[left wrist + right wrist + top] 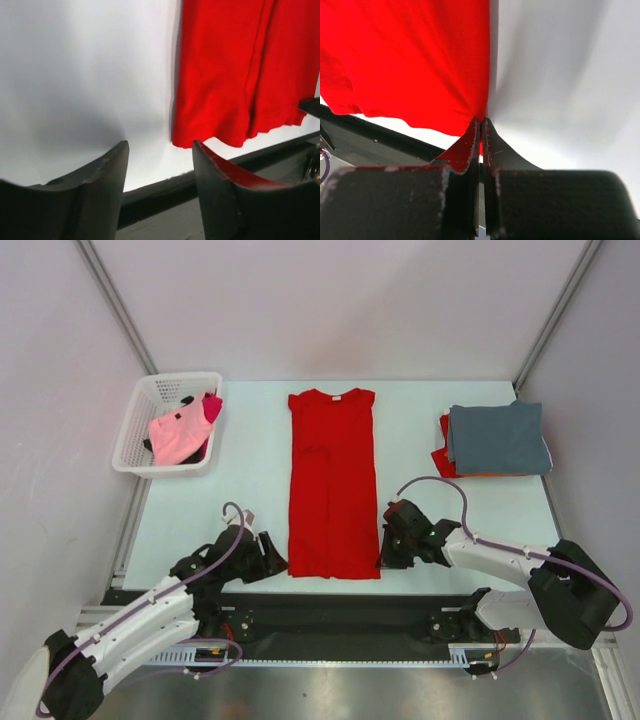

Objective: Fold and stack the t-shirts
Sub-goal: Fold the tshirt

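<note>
A plain bright red t-shirt (333, 485) lies folded lengthwise into a long strip in the middle of the table, collar at the far end. My right gripper (384, 546) is shut on its near right hem corner (481, 120). My left gripper (277, 562) is open and empty just left of the near left hem corner (182, 140), not touching it. A grey-blue t-shirt (497, 437) lies folded on top of red and orange folded ones (442, 455) at the right. Pink and magenta shirts (183, 426) lie in the basket.
A white plastic lattice basket (138, 430) stands at the far left of the table. The table's dark front edge (165, 187) runs just below both grippers. Metal frame posts rise at the back corners.
</note>
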